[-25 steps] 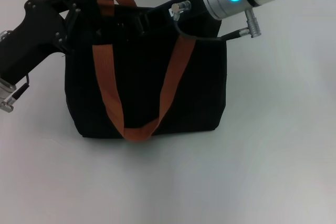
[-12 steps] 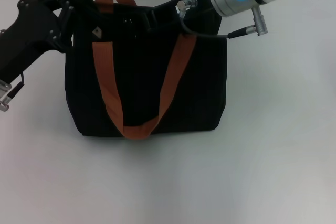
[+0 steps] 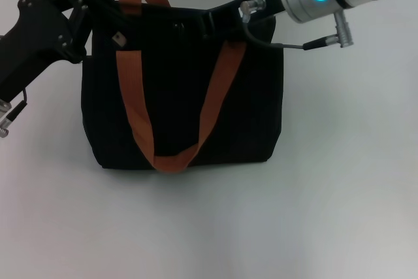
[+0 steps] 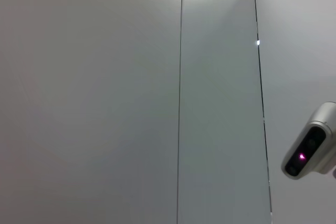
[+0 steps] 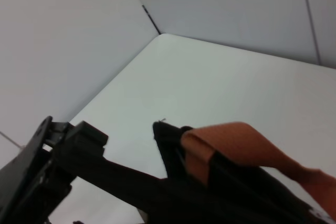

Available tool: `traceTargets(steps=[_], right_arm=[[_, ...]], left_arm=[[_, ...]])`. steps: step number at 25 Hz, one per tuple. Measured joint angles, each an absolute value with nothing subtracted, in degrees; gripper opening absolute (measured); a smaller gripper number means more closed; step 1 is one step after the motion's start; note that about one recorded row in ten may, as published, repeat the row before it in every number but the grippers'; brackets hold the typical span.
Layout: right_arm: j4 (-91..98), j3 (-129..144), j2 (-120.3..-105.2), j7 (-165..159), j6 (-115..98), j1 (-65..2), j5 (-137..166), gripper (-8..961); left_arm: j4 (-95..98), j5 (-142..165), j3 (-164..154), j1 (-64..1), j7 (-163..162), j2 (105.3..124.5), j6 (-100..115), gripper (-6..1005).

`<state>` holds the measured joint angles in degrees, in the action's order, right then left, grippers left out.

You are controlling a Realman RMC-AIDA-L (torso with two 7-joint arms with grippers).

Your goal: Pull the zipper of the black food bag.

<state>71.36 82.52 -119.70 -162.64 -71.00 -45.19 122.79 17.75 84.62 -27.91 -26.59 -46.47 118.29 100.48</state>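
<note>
From the head camera, my left hand [image 3: 98, 4] sits at the bag's upper left corner, its black body pressed against the fabric there. I cannot tell how far its fingers are spread or whether they have hold of any cloth; they merge with the black material. The left wrist camera looks only at a pale panelled wall [image 4: 105, 103] with a small grey camera unit [image 4: 311, 148] at one edge, so it gives no help.

The black food bag [image 3: 183, 109] stands upright on the white worktop [image 3: 261, 227], roughly centre, leaning neither way that I can make out. One orange-brown strap [image 3: 196, 129] hangs in a long loop down the front face; its left end rises over the top edge just beside the left hand. A small pale square tag [image 3: 118, 38] shows on the front near that strap.

The zipper pull itself I cannot pick out along the top edge; the track area there is black on black.

My right hand [image 3: 212, 21] reaches in over the top edge right of centre, silver forearm with a lit blue ring behind it. Its opening I cannot tell either. The right wrist camera shows the bag's top corner [image 5: 168, 140], a strap end, and the left hand's black body beyond.
</note>
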Motion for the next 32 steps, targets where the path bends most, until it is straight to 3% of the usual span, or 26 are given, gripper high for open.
traceTargets(steps=[20,32], right_arm=[[89.2,80.5,-119.80,-168.9,-77.2,-33.1,129.6,-4],[91.0,78.8,-119.88,-168.3,-77.7,-31.1,128.4,-5]], left_arm=[[17.8,84.5,-26.5,-26.4,-46.7,118.19,98.9,78],[17.9,84.5,-26.4,-26.5,-46.7,118.14,98.8,96]])
